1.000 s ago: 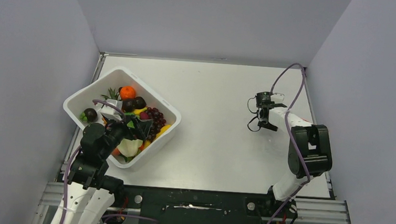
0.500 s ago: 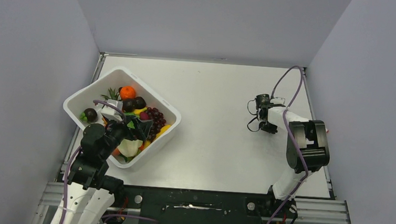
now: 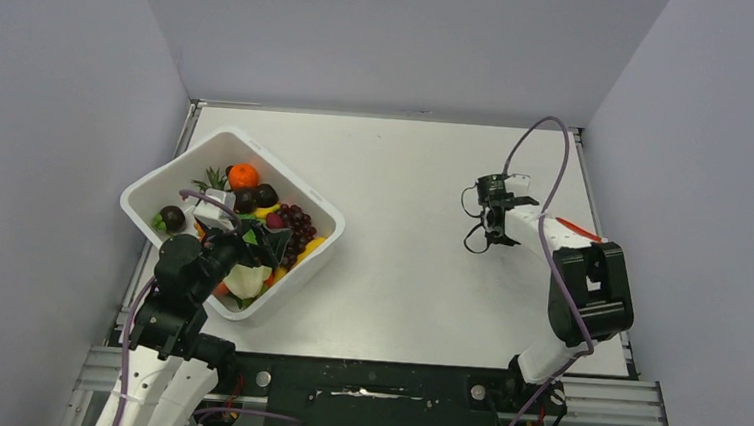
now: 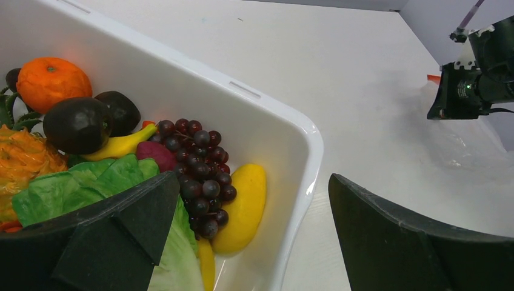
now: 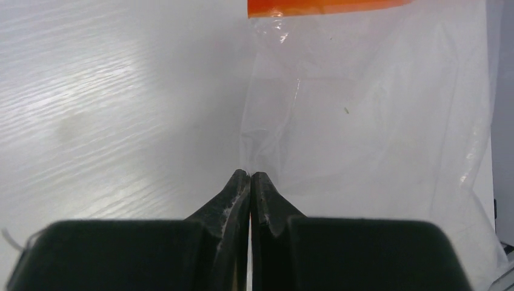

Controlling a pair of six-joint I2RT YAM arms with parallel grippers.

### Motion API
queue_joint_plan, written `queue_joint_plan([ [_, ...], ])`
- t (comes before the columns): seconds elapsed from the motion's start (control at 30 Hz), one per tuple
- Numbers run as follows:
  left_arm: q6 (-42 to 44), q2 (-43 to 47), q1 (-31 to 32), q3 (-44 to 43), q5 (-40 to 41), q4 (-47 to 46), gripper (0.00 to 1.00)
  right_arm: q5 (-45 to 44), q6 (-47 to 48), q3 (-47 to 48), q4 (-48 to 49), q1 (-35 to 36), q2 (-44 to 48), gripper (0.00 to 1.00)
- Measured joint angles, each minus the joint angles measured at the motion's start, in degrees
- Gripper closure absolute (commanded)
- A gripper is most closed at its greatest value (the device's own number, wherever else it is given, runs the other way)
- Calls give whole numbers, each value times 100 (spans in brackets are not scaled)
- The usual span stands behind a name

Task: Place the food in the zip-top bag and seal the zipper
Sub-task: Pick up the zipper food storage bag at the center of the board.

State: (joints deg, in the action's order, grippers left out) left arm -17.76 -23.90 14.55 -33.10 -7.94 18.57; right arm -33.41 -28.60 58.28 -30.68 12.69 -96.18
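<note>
**STATUS: BAG PINCHED, FOOD NOT YET LOADED**

The white square plastic tub [image 3: 300, 183] holds all the food in view, including a round orange toy fruit [image 4: 53, 82], a purple grape bunch [image 4: 200, 163] and green lettuce leaves [image 4: 79, 188].

The left gripper [image 4: 254, 203] hangs over the tub's middle. Its jaws are spread wide and grasp nothing.

The small clear crinkly zip-top bag [image 5: 376, 121] lies flat on the table, well apart from the tub on its right side. No food is visible inside it. The thin orange-red zipper strip [image 5: 327, 6] runs along the bag's mouth.

The right gripper [image 5: 250, 177] is also well to the right of the tub. It is clenched tight and appears to pinch the film at the bag's side edge.

Judged progress: early. Opening the mouth, transferring every item and sealing the zipper all remain.
</note>
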Motion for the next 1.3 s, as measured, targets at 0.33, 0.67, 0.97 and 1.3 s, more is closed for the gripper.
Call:
queue_joint_plan([
  [0.33,0,-70,0,0,-7,-2,4,295,538,0,70,1248,675,100],
  [0.67,-15,-68,0,127,-389,-262,4,511,1029,0,-76,2806,1567,100],
  [0.97,-256,83,4,236,-1392,-1388,5,1904,1718,155,-356,2942,2861,100],
  [1.3,190,151,4,492,-2629,-2382,7,4022,2240,354,-951,2979,4295,100],
])
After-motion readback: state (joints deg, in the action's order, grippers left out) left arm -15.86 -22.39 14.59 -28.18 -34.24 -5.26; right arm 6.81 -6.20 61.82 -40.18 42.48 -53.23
